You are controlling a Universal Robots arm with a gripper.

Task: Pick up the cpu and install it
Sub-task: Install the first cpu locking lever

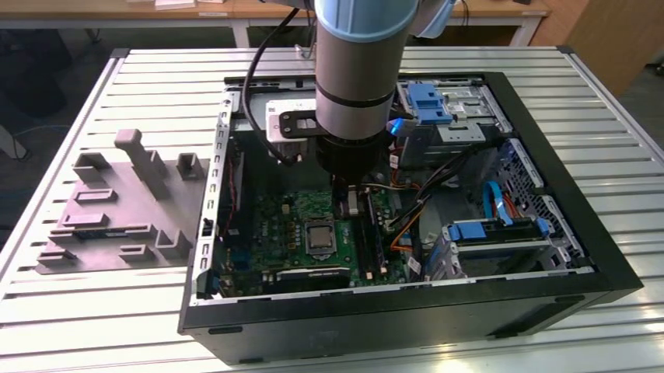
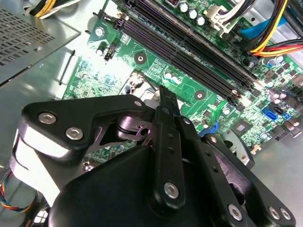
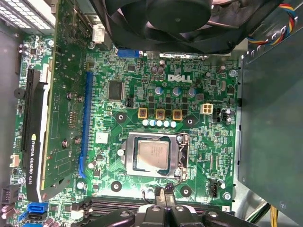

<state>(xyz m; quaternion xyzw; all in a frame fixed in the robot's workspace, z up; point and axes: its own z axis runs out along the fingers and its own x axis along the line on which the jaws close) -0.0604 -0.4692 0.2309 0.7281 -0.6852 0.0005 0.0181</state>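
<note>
Inside the open case (image 1: 581, 268), the green board (image 1: 280, 225) carries the socket (image 3: 152, 155), where the cpu (image 3: 151, 155) lies flat: square, thin, silvery-grey top. Just beside the socket, the gripper (image 3: 165, 193) hovers with fingers (image 2: 166, 101) together, holding nothing.

Silvery cpu (image 3: 151, 155) flat in socket (image 3: 154, 156)

A slatted metal table (image 1: 135, 70) is filling the exterior view, with wooden desks (image 1: 155, 12) standing behind it and a dark floor (image 1: 42, 101) showing beside it.
</note>
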